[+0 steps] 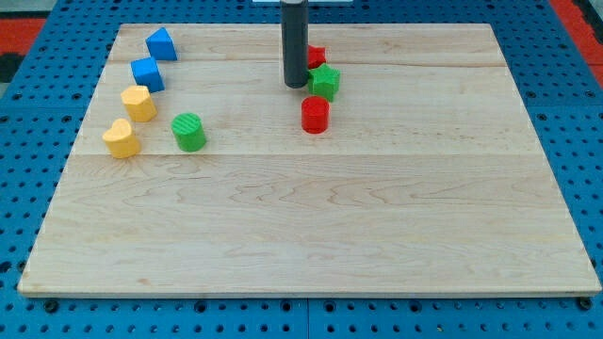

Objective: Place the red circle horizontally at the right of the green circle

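The red circle (315,115) stands on the wooden board (311,217) a little above the middle. The green circle (188,132) stands well to its left, slightly lower. My tip (296,85) is down on the board just above and to the left of the red circle, and right beside a green star-shaped block (325,82). The rod partly hides another red block (316,56) behind it.
At the upper left stand a blue triangular block (161,43), a blue block (148,73), a yellow block (138,103) and a yellow heart-like block (121,138). The board lies on a blue pegboard surface.
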Tool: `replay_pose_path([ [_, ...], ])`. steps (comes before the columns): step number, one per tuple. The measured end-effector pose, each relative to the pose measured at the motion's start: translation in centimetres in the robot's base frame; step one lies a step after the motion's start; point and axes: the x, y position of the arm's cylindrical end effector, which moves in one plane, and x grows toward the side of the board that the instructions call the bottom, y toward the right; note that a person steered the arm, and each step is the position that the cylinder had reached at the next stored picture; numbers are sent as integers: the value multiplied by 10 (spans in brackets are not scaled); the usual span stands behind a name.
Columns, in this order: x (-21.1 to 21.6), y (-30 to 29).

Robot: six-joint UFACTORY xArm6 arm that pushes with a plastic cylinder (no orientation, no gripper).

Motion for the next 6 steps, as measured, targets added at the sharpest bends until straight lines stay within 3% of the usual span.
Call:
replay_pose_path([
  [2,51,16],
  [3,48,25],
  [5,43,-126],
  [6,43,-159],
])
